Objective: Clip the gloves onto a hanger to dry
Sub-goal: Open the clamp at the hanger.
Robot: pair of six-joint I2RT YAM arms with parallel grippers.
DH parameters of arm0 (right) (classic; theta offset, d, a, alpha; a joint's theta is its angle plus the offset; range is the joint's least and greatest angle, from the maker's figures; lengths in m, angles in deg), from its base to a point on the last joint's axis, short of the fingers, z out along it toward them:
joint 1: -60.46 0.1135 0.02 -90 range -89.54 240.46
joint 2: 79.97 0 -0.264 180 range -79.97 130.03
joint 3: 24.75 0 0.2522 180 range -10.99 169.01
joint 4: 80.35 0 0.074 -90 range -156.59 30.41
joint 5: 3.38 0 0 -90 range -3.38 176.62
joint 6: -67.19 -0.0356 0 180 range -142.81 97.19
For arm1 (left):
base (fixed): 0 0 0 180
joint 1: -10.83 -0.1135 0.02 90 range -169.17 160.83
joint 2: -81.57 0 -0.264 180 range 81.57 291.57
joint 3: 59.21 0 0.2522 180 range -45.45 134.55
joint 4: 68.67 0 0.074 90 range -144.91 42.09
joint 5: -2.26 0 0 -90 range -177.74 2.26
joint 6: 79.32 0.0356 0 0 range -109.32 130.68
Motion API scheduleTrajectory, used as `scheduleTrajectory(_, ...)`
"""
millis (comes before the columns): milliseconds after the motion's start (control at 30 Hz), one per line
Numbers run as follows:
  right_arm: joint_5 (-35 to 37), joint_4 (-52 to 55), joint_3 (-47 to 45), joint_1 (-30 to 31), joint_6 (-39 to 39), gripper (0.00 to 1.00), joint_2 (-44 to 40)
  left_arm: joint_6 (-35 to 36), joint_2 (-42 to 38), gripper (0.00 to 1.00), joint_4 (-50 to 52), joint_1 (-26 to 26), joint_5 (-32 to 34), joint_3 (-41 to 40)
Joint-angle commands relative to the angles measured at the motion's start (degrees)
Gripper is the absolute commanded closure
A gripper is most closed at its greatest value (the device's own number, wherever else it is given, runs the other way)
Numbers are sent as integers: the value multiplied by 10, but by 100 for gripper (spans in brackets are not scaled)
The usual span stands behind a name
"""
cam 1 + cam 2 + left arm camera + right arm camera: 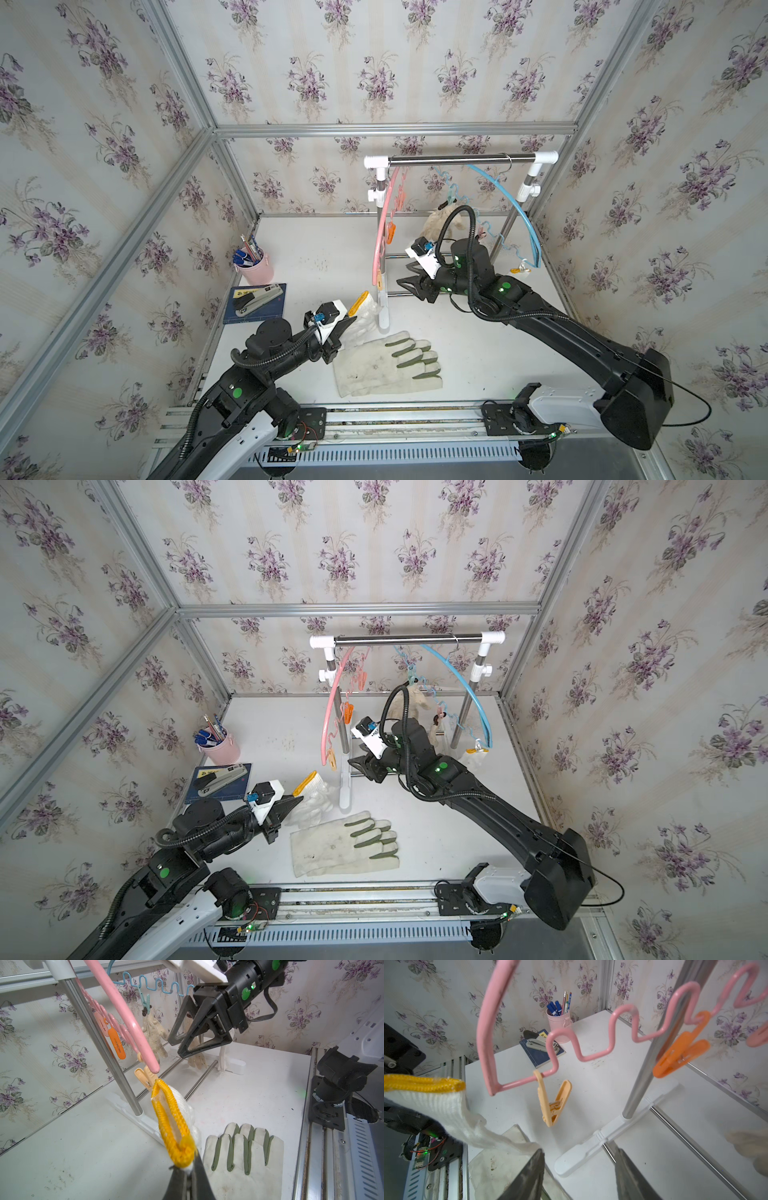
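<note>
- Off-white canvas gloves [386, 368] with grey-green finger patches, nearest the arm bases; flat on the white bench [478, 357], fingers toward the right arm's side.
- Just beyond them, left tool [188, 1169] clamped shut on the white knit glove [182, 1109] at the yellow cuff edge; cuff raised off the bench and gaping open, knit fingers trailing down toward the canvas gloves.
- Cuff close to the lowest corner of the pink hanger [483, 1028], near the peach clip [553, 1103] but not in it, as seen from the right wrist.
- Peach clip hanging from the hanger's bottom bar, empty. Orange clip [679, 1057] higher along the wavy bar, also empty.
- Right tool [176, 1047] with jaws apart, nothing between them; held in the air over the rack's base bars, just beside the pink hanger, tips aimed at the peach clip.
- Rack [457, 158]: chrome rail on two posts with white feet. Pink hanger at its left end, blue hanger [511, 203] at its right end.
- Beige knit glove [155, 1034] hanging fingers-down from a teal clip [146, 1002] on the blue hanger. Second beige shape behind the right tool in the left wrist view, mostly hidden.
- Far left of the bench: pink cup [259, 272] of pens; stapler [257, 297] on a blue notebook [270, 311].
</note>
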Motion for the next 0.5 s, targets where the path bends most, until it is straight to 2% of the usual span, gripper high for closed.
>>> scheduleTrajectory(0, -75, -17, 21, -6, 35, 41, 31, 3, -2, 100, -3, -1, 0, 4)
scheduleTrajectory(167, -185, -86, -5, -27, 19, 33, 40, 6, -7, 100, 11, -1, 6, 7)
scheduleTrajectory(467, -248, -185, -7, -41, -42, 29, 85, 7, 6, 100, 11, -1, 8, 12)
